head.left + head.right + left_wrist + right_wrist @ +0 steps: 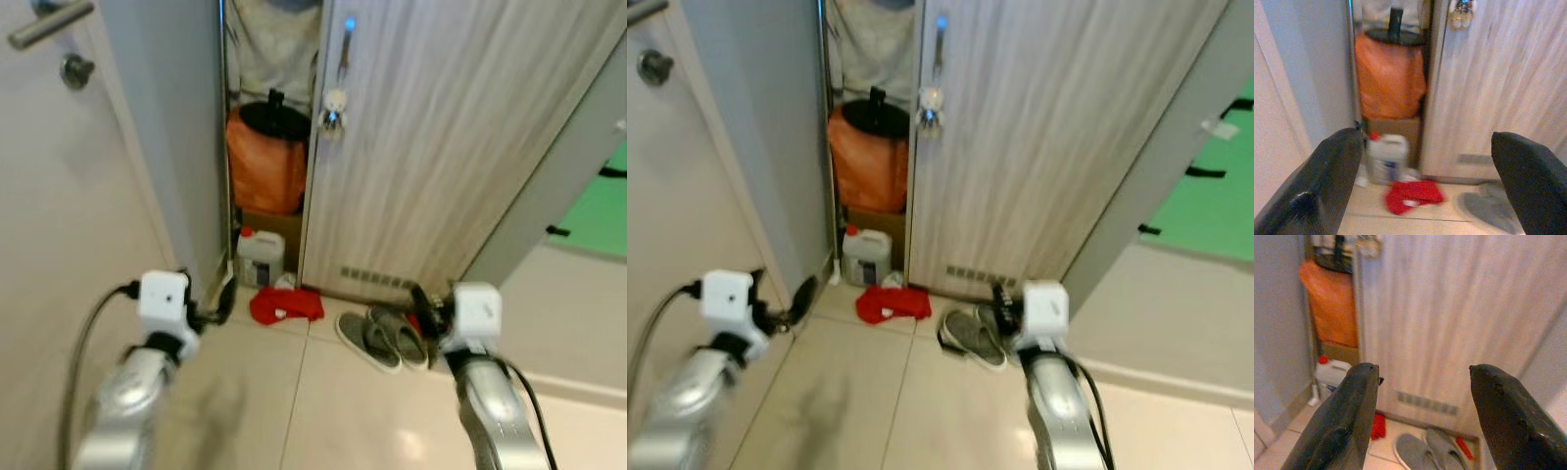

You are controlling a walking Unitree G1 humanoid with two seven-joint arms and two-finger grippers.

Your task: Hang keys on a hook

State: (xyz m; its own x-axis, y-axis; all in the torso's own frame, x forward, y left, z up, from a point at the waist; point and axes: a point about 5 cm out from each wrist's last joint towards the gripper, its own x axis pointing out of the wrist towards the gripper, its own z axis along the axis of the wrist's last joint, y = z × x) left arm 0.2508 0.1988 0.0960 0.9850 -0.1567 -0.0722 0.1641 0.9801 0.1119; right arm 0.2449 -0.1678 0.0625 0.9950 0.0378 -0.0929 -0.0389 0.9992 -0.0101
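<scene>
Pale wood-grain door [460, 137] is the landmark: the keys [333, 110] dangle at its edge, just under its handle [345, 54], apparently already hung on something there, though blur hides any hook. Below them, at the door's foot, lie a red cloth [286, 305] and grey slippers [382, 338]. Both arms are low, well short of the door. The left gripper [1425, 196] and right gripper [1422, 421] both have fingers spread wide, empty. Judging by this, hanging looks done; next would be backing clear or checking.
</scene>
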